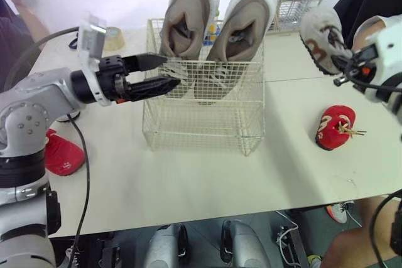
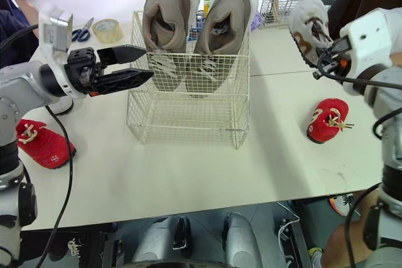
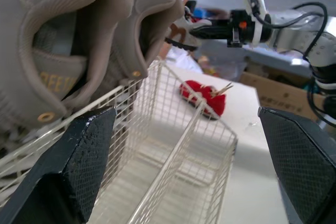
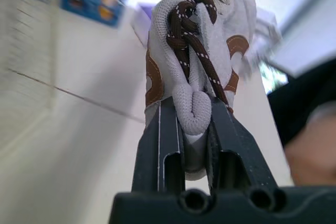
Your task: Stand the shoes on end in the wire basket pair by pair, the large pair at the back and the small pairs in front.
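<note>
Two large shoes [image 1: 188,17] stand on end at the back of the basket [image 1: 201,123], leaving the front free for small pairs. Our right hand [image 1: 342,64] clamps a small white shoe [image 1: 320,36] aloft, right of the basket. Our left hand [image 1: 162,72] hovers open at its left side.

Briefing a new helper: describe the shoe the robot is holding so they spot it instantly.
From the central wire basket, look to the robot's right, above the table. The right gripper holds a small shoe: white with brown trim and laces, unlike the red shoe nearby and the large beige pair.
</note>
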